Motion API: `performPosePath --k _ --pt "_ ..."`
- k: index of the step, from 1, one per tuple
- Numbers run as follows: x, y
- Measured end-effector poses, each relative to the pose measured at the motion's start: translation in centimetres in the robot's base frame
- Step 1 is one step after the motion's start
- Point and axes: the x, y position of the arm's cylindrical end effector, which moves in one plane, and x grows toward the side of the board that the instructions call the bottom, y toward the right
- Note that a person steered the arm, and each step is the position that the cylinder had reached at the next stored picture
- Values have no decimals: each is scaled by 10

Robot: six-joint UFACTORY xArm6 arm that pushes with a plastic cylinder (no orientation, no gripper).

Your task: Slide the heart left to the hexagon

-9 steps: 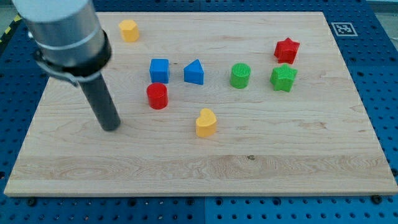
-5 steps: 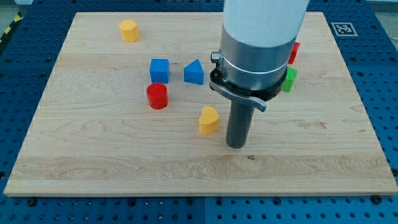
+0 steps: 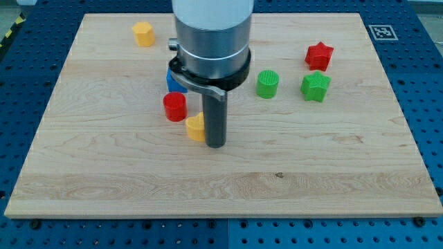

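The yellow heart point(image 3: 196, 127) lies on the wooden board point(image 3: 332, 166), just right of and below the red cylinder point(image 3: 175, 106). My tip point(image 3: 217, 144) touches the heart's right side. The yellow hexagon point(image 3: 143, 33) sits near the view's top left, far from the heart. The arm's body hides most of the blue cube point(image 3: 170, 80) and all of the blue triangle.
A green cylinder point(image 3: 267, 84), a green star point(image 3: 315, 86) and a red star point(image 3: 319, 55) stand at the view's right. A marker tag point(image 3: 382, 32) is at the board's top right corner.
My tip moved left from the heart's right side and pushed the heart left, close to the red cylinder. The arm now covers the blue blocks.
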Motion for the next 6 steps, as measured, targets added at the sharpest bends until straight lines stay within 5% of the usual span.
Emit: performPosePath --k 3,6 --pt "-9 47" --pt "-26 -22"
